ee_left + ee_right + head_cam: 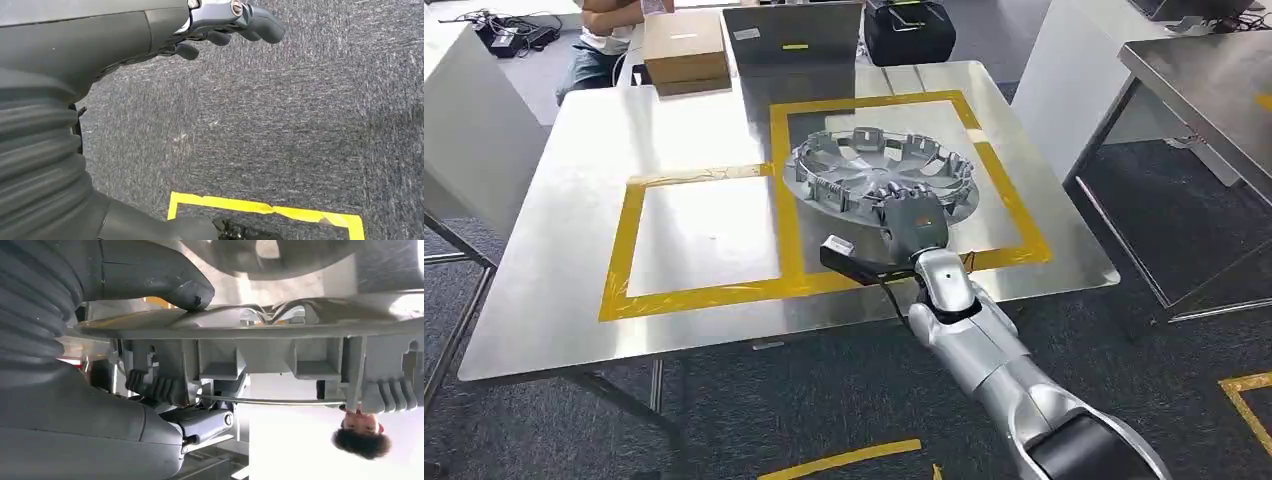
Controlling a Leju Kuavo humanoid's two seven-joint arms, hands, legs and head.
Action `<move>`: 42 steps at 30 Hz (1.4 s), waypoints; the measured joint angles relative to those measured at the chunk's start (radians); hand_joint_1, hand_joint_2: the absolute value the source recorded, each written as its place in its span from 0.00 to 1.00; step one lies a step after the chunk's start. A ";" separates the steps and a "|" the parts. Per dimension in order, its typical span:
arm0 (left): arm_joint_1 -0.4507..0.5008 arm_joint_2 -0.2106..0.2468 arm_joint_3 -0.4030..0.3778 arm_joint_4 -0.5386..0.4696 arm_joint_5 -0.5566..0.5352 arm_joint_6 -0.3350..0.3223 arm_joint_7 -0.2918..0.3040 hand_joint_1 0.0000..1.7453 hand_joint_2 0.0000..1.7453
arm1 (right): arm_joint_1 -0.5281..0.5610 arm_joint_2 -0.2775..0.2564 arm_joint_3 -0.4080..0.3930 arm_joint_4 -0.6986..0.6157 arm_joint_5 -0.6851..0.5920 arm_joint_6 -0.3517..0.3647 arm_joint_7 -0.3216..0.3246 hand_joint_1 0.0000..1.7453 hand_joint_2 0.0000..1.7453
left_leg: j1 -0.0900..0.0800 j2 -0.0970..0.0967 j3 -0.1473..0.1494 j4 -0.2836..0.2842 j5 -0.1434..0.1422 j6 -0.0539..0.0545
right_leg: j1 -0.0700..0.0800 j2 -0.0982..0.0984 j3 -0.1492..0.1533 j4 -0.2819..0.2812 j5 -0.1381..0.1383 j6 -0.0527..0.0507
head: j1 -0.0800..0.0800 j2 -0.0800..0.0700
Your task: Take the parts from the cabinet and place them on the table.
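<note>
So the right hand (911,212) is clamped on the near rim of the grey hubcap (879,175), which sits inside the right-hand one of the 2 yellow tape squares (789,210) on the steel table (574,270). Can't really tell from up top whether the cap is flat on the table or lifted a bit on the hand's side, since the hand covers that edge. In the right wrist view you get it close up: the thumb (192,292) presses on one face of the rim and the darker fingers (155,387) curl in under the other, among the clips and the wire ring on the cap's back side, most of which is cut off by the picture's edge. The left hand (220,22) hangs over the grey carpet (280,125) with nothing in it, fingers loosely curled but apart, though only part of them is in the picture. A cardboard box (684,45) sits at the far edge of the table, and a seated person (604,30) behind it is mostly cropped out.
</note>
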 joint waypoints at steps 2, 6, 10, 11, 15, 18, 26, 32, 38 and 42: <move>0.000 0.000 0.000 0.000 0.000 0.000 0.000 0.00 1.00 | -0.003 0.001 0.000 0.003 0.003 0.000 0.000 0.00 0.00 | 0.000 0.000 0.000 0.000 0.000 0.000 | 0.000 0.000 0.000 0.000 0.000 0.000 | 0.000 0.000; 0.000 -0.003 0.000 0.001 -0.012 -0.003 0.015 0.00 1.00 | -0.013 0.002 0.000 0.005 0.008 0.003 -0.002 0.00 0.00 | 0.000 0.000 0.001 0.000 0.000 0.000 | 0.000 0.000 0.000 0.000 0.000 0.000 | 0.000 0.000; -0.001 -0.003 0.000 0.001 -0.002 -0.036 0.039 0.00 0.00 | -0.018 0.002 0.000 0.008 0.008 0.003 -0.001 0.00 0.00 | 0.000 0.000 0.001 0.000 0.000 0.000 | 0.000 0.000 0.000 0.000 0.000 0.000 | 0.000 0.000; 0.000 -0.003 0.000 0.001 -0.001 -0.044 0.048 0.00 0.00 | -0.019 0.002 0.000 0.008 0.009 0.003 0.001 0.00 0.00 | 0.000 0.000 0.001 0.000 0.000 0.000 | 0.000 0.000 0.001 0.000 0.000 0.000 | 0.000 0.000; -0.002 -0.001 0.000 0.001 0.004 -0.048 0.069 0.00 0.00 | -0.019 0.002 0.000 0.008 0.008 0.000 0.001 0.00 0.00 | 0.000 0.000 0.001 0.000 0.000 0.000 | 0.000 0.000 0.001 0.000 0.000 0.000 | 0.000 0.000; -0.002 0.001 0.001 0.001 0.014 -0.054 0.074 0.00 0.00 | -0.019 0.002 0.000 0.008 0.005 -0.003 -0.002 0.00 0.00 | 0.000 0.000 0.001 0.000 0.000 0.000 | 0.000 0.000 0.000 0.000 0.000 0.000 | 0.000 0.000; -0.003 0.002 0.003 0.001 0.024 -0.060 0.080 0.00 0.00 | -0.019 0.002 -0.001 0.008 0.004 -0.009 -0.006 0.00 0.00 | 0.000 0.000 0.002 0.000 0.000 0.000 | 0.000 0.000 0.001 0.000 0.000 0.000 | 0.000 0.000; -0.004 0.004 0.004 0.000 0.024 -0.064 0.084 0.00 0.00 | -0.019 0.002 -0.001 0.008 0.006 -0.016 -0.008 0.00 0.00 | -0.005 0.000 0.002 0.004 -0.005 0.005 | -0.006 0.001 0.003 -0.002 -0.001 0.005 | 0.000 0.000; -0.008 0.003 0.008 0.000 0.030 -0.066 0.067 0.00 0.00 | -0.021 0.004 -0.001 0.008 0.013 -0.034 -0.035 0.00 0.00 | 0.003 0.006 0.011 -0.017 0.007 0.023 | -0.008 0.001 -0.001 0.019 -0.024 0.021 | 0.002 0.000; -0.010 0.003 0.010 0.000 0.031 -0.068 0.051 0.00 0.00 | -0.024 0.006 -0.001 0.010 0.019 -0.028 -0.035 0.00 0.00 | 0.003 0.012 0.004 -0.016 0.012 0.025 | -0.013 0.001 -0.125 0.303 -0.165 0.028 | 0.007 0.000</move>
